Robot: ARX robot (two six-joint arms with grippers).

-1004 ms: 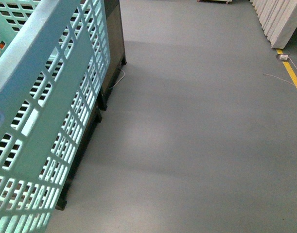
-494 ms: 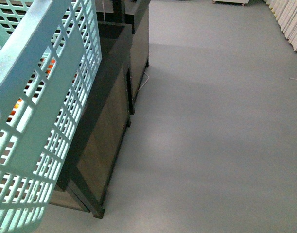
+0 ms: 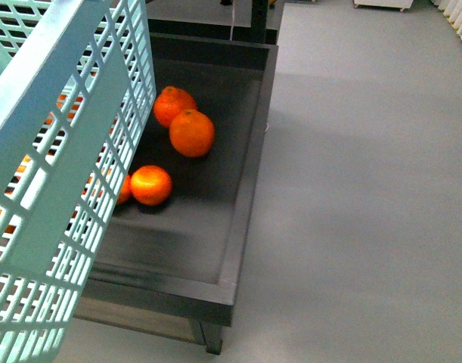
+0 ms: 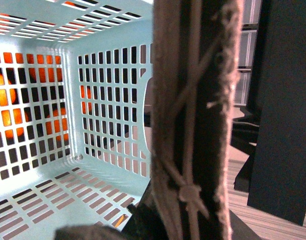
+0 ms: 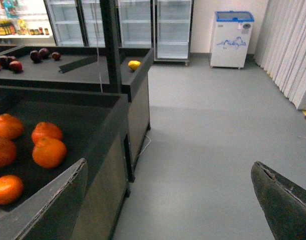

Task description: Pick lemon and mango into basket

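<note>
Since 1 second ago your front view has swung onto the bin (image 3: 244, 197) of oranges (image 3: 191, 133); the basket (image 3: 72, 151) hangs at your left to take fruit, left claw's grip hidden behind the handle (image 4: 193, 100), right claw (image 5: 169, 167) spread ready, lemon (image 5: 134, 64) on the far counter (image 5: 42, 72), mango unseen.

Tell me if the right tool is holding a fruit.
No: the right tool is open, its fingers wide apart with only bare grey floor showing between them.
</note>
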